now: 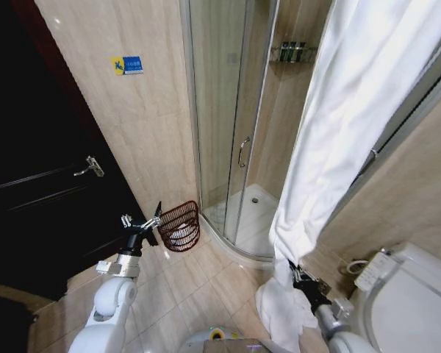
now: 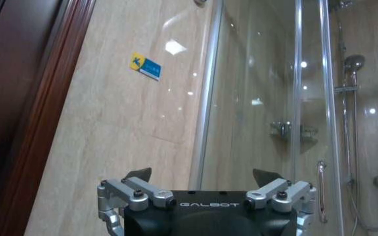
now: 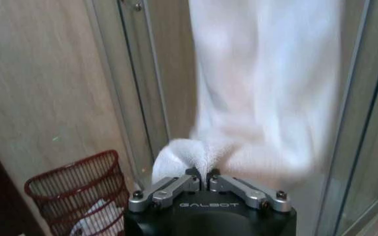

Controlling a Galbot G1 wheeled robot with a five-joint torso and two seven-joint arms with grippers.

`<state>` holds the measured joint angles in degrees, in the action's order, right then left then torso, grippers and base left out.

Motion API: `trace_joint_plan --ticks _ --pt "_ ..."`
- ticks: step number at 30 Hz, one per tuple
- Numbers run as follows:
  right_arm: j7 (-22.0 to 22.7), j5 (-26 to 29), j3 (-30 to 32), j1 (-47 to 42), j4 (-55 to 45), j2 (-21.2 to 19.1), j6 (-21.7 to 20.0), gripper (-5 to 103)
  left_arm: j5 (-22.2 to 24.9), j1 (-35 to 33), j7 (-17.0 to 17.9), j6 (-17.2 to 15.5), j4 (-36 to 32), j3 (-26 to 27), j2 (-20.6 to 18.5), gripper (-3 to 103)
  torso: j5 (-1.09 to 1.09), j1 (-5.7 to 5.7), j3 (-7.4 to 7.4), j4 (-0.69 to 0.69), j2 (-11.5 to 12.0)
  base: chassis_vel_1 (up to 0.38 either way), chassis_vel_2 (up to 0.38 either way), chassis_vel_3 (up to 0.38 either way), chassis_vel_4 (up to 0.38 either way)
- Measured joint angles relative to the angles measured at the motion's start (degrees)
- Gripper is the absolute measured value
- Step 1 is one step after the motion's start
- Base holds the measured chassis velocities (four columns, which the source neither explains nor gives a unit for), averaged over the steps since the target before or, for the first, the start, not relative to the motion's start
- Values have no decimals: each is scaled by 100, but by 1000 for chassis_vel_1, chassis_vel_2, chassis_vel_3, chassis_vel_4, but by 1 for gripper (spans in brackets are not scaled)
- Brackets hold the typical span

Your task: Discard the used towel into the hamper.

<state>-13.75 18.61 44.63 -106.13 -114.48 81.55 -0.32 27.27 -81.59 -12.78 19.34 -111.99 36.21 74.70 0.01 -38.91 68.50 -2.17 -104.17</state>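
Gripping a bunched fold of the white towel (image 3: pixel 255 98), the right end effector (image 3: pixel 204 183) has its fingers closed tight on the cloth, low at about 5 o'clock in the head view. The towel hangs from high at 1 o'clock down to the end effector, with more of it pooled on the floor (image 1: pixel 206 294) beside the toilet (image 1: pixel 411 294). The left end effector (image 1: pixel 141 221) is spread wide and holds nothing, raised just beside the hamper (image 1: pixel 179 219). The hamper stands on the floor by the shower door (image 1: pixel 224 118), near 9 o'clock from the right arm, with something white already inside.

The step in hand looks like pulling the towel free; it is grasped but not yet carried. The next move would need the cloth drawn clear, then swung across toward the hamper's open top and released above it.

"GALBOT" is printed on both wrist housings. A blue-and-yellow sticker (image 1: pixel 127 65) sits on the wall; its writing is too small to read.
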Motion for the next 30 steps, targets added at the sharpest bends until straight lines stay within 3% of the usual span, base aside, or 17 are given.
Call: trace_joint_plan --ticks 2,5,6,8,12,22,25,26,29,30 --pt "-16 -37 -15 -44 -10 35 111 3 -1 0 -5 0 0 0 -1 100 0 0 0 0 0 0 0 0 0" --pt "-198 -169 -40 -261 -361 139 911 3 -4 9 -13 -4 -2 1 -4 100 0 0 0 0 0 0 0 0 0" --pt "-198 -169 -40 -261 -361 139 911 3 -4 9 -13 -4 -2 1 -4 100 0 0 0 0 0 0 0 0 0" --pt "-245 -188 -8 -444 -1054 181 1319 3 -9 14 -20 -5 -1 1 2 100 0 0 0 0 0 0 0 0 0" --pt "-94 -169 155 -500 -1939 144 1379 3 -13 3 -28 -5 -1 -2 16 100 -5 0 0 0 0 0 0 0 0" --pt "733 -183 410 10 -2508 -360 1071 3 -2 -63 -33 28 -44 13 15 100 2 0 0 0 0 0 0 0 0" --pt "1218 78 652 468 -2889 -1010 505 3 2 -81 -28 34 -57 46 22 100 -1 0 0 0 0 0 0 0 0" --pt "1218 78 652 468 -2889 -1010 505 3 2 -81 -28 34 -57 46 22 100 -1 0 0 0 0 0 0 0 0" --pt "1579 966 1286 891 -2918 -1801 -153 3 -6 -134 -20 54 -73 62 50 100 3 0 0 -1 0 0 0 0 0" --pt "1579 966 1286 891 -2918 -1801 -153 3 -6 -134 -20 54 -73 62 50 100 3 0 0 -1 0 0 0 0 0"
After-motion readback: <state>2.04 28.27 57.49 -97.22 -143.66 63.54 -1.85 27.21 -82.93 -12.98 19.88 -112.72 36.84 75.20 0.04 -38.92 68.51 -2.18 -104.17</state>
